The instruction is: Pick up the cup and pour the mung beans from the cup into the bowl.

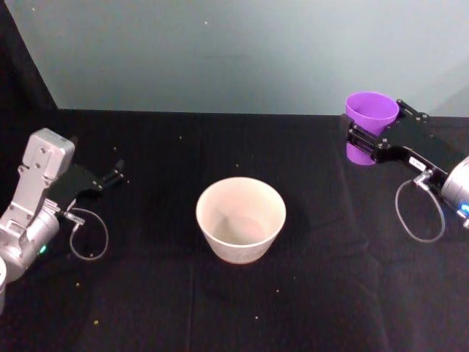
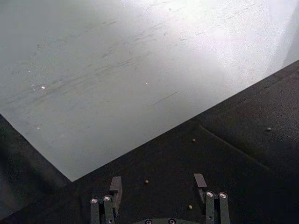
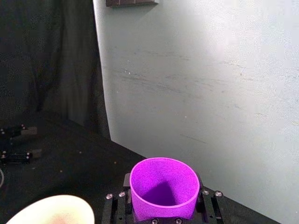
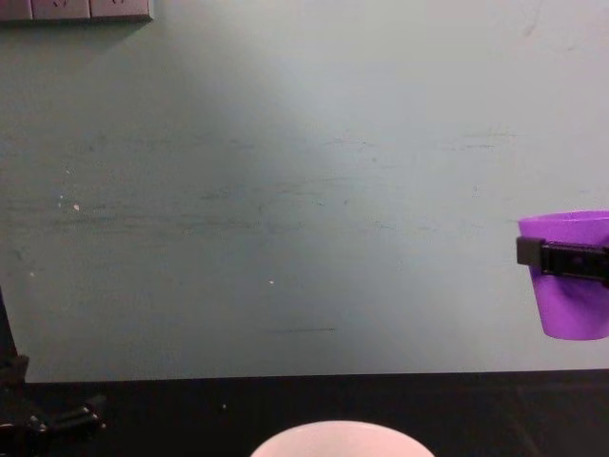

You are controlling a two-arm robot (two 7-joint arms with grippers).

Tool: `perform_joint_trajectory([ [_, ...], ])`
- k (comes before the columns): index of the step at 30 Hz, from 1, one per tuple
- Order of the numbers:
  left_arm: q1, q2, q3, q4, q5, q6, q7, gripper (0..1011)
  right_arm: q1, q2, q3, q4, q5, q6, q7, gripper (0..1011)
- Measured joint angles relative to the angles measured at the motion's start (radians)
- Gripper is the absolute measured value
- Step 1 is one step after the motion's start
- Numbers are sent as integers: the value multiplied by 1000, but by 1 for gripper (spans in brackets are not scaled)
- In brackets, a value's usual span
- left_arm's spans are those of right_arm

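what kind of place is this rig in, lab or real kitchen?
Probably a lab test bench, not a kitchen: a table draped in black cloth, a bare pale wall behind, a bowl, and a purple cup held by the right gripper. The left gripper sits open at the left.

In the head view I have the bowl (image 1: 240,220) at centre frame, on the table (image 1: 146,301). The cup (image 1: 370,121) is upper right, in the right gripper (image 1: 371,136), raised off the table and well apart from the bowl. The left gripper (image 1: 119,173) is mid left.
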Motion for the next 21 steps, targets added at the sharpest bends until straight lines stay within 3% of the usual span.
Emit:
perform_joint_trajectory([
  [11, 0, 0, 0, 0, 0, 0, 0, 1000, 21, 4, -13, -7, -11, -9, 24, 735],
  [17, 0, 0, 0, 0, 0, 0, 0, 1000, 73, -19, -45, 40, -30, -17, 38, 735],
  [21, 0, 0, 0, 0, 0, 0, 0, 1000, 129, -49, -90, 106, -68, -35, 49, 735],
])
